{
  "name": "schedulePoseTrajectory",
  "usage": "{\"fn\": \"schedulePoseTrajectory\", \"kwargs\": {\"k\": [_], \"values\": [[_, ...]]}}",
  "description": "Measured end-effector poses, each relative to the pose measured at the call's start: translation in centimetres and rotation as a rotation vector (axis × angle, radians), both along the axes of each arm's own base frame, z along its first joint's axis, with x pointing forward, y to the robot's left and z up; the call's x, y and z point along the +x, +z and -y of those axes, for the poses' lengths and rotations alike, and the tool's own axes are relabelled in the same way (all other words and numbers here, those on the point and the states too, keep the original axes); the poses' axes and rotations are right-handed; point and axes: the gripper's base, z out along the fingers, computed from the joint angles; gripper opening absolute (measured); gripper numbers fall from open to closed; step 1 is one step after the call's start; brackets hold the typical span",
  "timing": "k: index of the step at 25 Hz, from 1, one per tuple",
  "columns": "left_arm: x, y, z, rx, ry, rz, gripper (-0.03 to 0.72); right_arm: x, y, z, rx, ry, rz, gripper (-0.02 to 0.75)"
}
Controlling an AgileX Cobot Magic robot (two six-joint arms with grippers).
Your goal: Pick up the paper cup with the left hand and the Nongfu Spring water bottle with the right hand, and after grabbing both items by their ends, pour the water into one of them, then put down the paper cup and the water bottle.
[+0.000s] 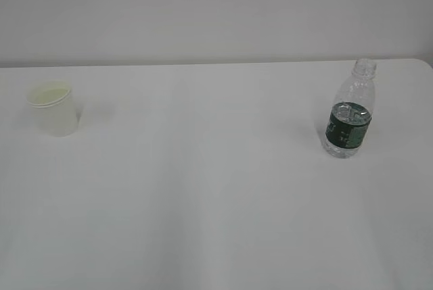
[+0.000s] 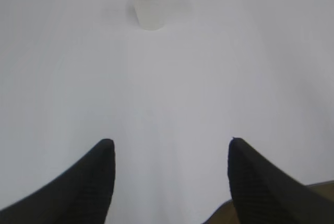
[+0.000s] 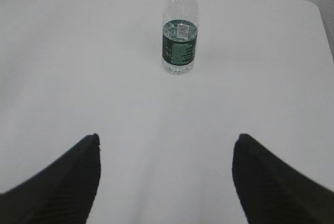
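A white table point(image 1: 216, 209) holds the paper cup point(image 1: 54, 109) far left and the Nongfu Spring water bottle point(image 1: 349, 115) far right (both upright, untouched), each hand's jaws spread apart and empty, so grasping, pouring and setting down remain

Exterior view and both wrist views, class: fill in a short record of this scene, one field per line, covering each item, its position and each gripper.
paper cup: upright, far left of table, untouched
water bottle: upright, far right, capless, partly filled
left gripper: open, empty, facing the cup from a distance
right gripper: open, empty, facing the bottle from a distance
arms in exterior view: not visible
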Motion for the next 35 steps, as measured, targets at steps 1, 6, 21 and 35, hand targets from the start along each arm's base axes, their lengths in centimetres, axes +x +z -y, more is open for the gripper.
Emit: {"fn": "schedulePoseTrajectory", "kwargs": {"k": [1,6,21,35], "values": [[0.0,0.0,0.0,0.0,0.0,0.0,0.483,-0.2,0.0,0.0,0.001,-0.001,0.003,0.589],[-0.5,0.0,0.0,0.0,0.0,0.033,0.482,-0.9,-0.2,0.2,0.007,-0.004,0.012,0.589],[-1.7,0.0,0.0,-0.003,-0.001,0.1,0.443,-2.0,-0.7,0.4,0.029,-0.03,-0.091,0.589],[-1.7,0.0,0.1,-0.015,-0.009,0.102,0.442,-4.0,-1.0,0.9,0.099,-0.087,0.002,0.589]]}}
